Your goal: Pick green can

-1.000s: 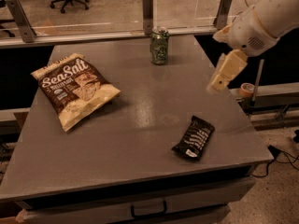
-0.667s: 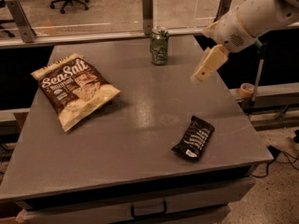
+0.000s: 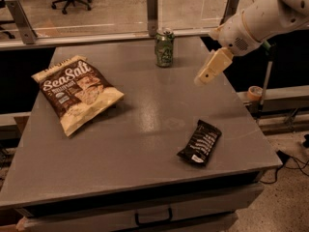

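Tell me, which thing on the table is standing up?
The small green metal can by the far edge; the tan chip bag and black snack wrapper lie flat. The hand hovers near it.

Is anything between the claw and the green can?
Nothing visible. The claw hangs over the table near the green can, with only bare tabletop between them. The chip bag and dark packet lie well off that path.

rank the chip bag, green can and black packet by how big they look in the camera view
1. chip bag: clearly largest.
2. black packet and green can: the packet looks slightly bigger, but it lies nearer the camera, so unsure.
The gripper hovers at picture right of the can, apart from it.
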Available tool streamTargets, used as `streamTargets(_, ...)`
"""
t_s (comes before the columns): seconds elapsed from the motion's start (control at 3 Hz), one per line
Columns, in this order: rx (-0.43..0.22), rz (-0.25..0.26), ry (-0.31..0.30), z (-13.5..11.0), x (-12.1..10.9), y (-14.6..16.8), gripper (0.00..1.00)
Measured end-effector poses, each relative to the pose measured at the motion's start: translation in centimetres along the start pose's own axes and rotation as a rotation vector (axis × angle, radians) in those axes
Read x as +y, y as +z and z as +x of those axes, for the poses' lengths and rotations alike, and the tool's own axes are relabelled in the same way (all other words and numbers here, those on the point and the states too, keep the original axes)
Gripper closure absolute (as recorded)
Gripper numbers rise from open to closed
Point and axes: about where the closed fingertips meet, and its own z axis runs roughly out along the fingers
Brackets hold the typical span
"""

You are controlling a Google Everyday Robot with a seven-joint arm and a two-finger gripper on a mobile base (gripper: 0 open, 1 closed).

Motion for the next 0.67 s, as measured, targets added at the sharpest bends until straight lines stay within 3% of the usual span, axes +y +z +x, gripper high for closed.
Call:
streamTargets(0.33, -0.077, 0.05, 0.089, 0.8, -2.0, 2.3, 0.0)
streamTargets(0.67, -0.203, 0.108, 0.163, 0.3, -5.6, 5.2, 0.0)
